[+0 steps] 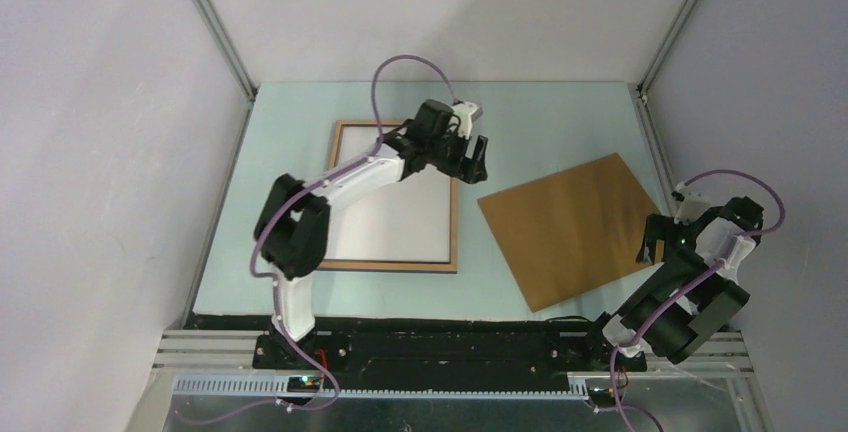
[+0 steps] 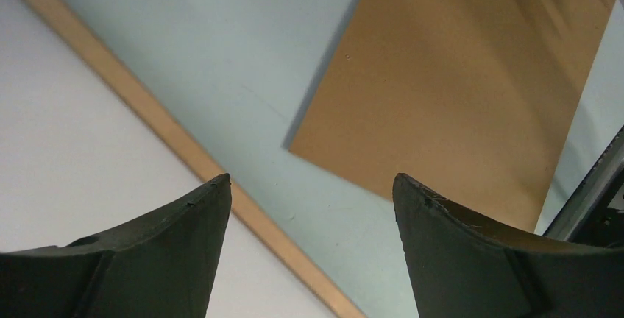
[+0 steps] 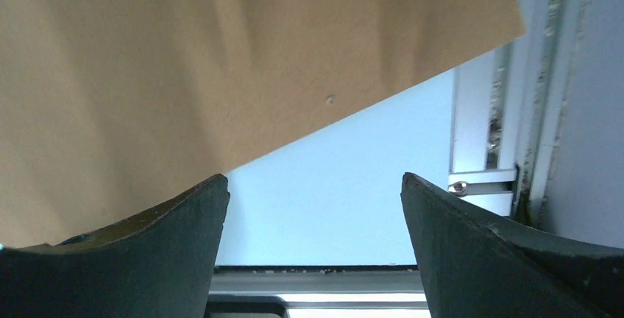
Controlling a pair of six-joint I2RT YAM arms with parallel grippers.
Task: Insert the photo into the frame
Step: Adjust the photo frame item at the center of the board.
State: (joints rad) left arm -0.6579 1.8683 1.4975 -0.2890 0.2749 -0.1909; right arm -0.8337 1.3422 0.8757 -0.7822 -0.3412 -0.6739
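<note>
The frame [image 1: 390, 266] lies flat at the left middle of the table, light wood back up. In the left wrist view its border [image 2: 169, 130] runs diagonally. The photo [image 1: 400, 222] lies inside it, plain white back up, and also shows in the left wrist view [image 2: 73, 149]; its picture side is hidden. My left gripper [image 1: 470, 170] hangs open and empty over the frame's upper right edge, its jaws wide apart [image 2: 310, 178]. My right gripper [image 1: 650, 249] is open and empty [image 3: 315, 178] at the right edge of the brown backing board.
The brown backing board [image 1: 570, 227] lies tilted on the table to the right of the frame, apart from it [image 2: 456, 82] [image 3: 184, 53]. Aluminium rails [image 3: 478, 112] and grey walls bound the table on all sides.
</note>
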